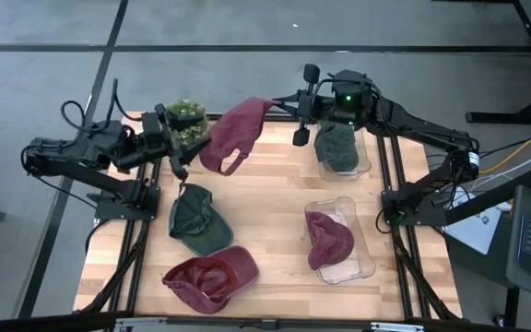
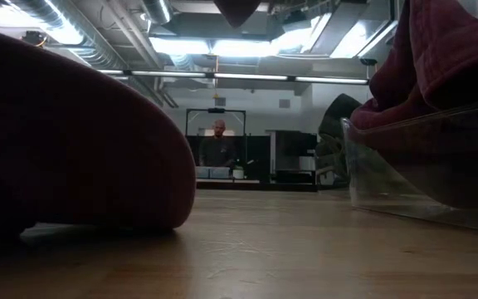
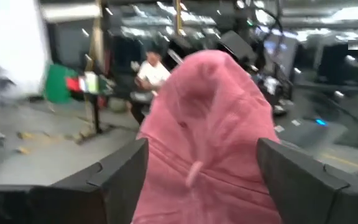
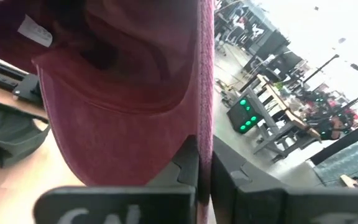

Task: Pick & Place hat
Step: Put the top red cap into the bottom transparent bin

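I hold a maroon hat (image 1: 236,134) in the air above the table's (image 1: 275,198) far edge, strung between both arms. The right gripper (image 1: 279,103) pinches the hat's edge; in the right wrist view its fingers (image 4: 188,168) are closed flat on a thin fold of the cloth, so the hat hangs from that point. The left gripper (image 1: 178,159) sits near the far left corner at the hat's other side; in the left wrist view its fingers (image 3: 123,177) stand wide apart with the hat filling the space between them, touching neither as far as I can tell. I judge this to be a handover or a release, the open left gripper either about to take the hat or just clear of it; which, I cannot tell. A green hat (image 1: 337,148) lies in a clear bin (image 1: 365,152) at the far right, and a second maroon hat (image 1: 328,240) in a bin (image 1: 358,267) near the right edge, which suggests sorting into bins. Loose on the table lie another green hat (image 1: 196,219) toward the left and another maroon hat (image 1: 212,278) at the near edge. A leafy green plant stands at the far left corner behind the left gripper.
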Action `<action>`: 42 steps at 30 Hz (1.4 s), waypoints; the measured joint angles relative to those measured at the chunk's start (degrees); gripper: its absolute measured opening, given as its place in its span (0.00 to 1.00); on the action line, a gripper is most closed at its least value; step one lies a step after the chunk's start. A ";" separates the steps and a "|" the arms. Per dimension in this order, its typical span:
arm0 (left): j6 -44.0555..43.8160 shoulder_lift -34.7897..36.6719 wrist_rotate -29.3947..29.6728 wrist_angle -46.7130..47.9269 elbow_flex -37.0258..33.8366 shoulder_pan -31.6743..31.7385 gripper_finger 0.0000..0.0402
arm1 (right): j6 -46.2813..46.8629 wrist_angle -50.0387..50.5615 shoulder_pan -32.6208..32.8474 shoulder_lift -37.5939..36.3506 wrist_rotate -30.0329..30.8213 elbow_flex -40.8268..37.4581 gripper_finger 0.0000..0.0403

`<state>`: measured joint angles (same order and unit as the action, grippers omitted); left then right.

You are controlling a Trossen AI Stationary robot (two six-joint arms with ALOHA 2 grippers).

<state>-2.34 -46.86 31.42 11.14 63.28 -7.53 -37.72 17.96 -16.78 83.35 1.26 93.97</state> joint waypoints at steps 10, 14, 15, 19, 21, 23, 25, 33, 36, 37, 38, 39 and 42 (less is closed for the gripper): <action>-1.28 -5.87 -6.47 7.16 3.81 1.01 0.78 | 1.51 0.74 0.22 0.02 -0.06 0.00 0.05; 2.62 -8.18 -4.67 6.92 3.81 2.23 0.78 | 2.06 0.58 0.23 0.02 -3.17 0.00 0.05; 3.36 -8.55 -4.79 6.48 3.81 2.47 0.78 | 2.27 0.58 0.27 0.02 -3.29 0.00 0.05; 3.49 -9.54 -5.43 6.25 3.83 3.48 0.78 | 2.80 0.62 0.37 0.02 -3.34 0.00 0.05; 3.54 -9.77 -4.86 6.26 3.83 3.58 0.76 | 2.80 0.63 0.37 0.02 -3.34 0.00 0.05; 3.87 -9.70 -3.64 6.22 3.83 3.50 0.73 | 2.80 0.74 0.37 0.02 -3.34 0.00 0.05; 4.12 -9.68 -2.41 6.22 3.83 3.52 0.67 | 2.80 0.76 0.39 0.02 -3.38 0.00 0.05; 4.86 -9.68 0.67 5.77 3.83 3.52 0.28 | 3.02 0.74 0.52 0.02 -3.39 0.00 0.05; 8.85 -9.66 3.84 2.51 3.83 3.46 0.12 | 3.04 0.74 0.59 0.02 -3.43 0.00 0.05; 10.51 -9.50 4.91 1.14 3.83 3.41 0.07 | 3.29 0.74 0.59 0.02 -3.43 0.00 0.05; 11.99 -9.40 6.08 -0.43 3.83 3.41 0.05 | 3.82 0.74 0.58 0.02 -3.45 0.00 0.05; 13.28 -9.35 7.27 -2.40 3.83 3.39 0.05 | 4.70 0.74 0.57 0.02 -3.43 0.00 0.05; 17.43 -9.37 11.60 -7.52 3.83 3.41 0.06 | 6.54 0.78 0.57 0.02 -3.45 0.00 0.05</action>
<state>15.09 -56.23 43.02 3.62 67.11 -4.12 -31.17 18.74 -16.21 83.37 -2.19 93.97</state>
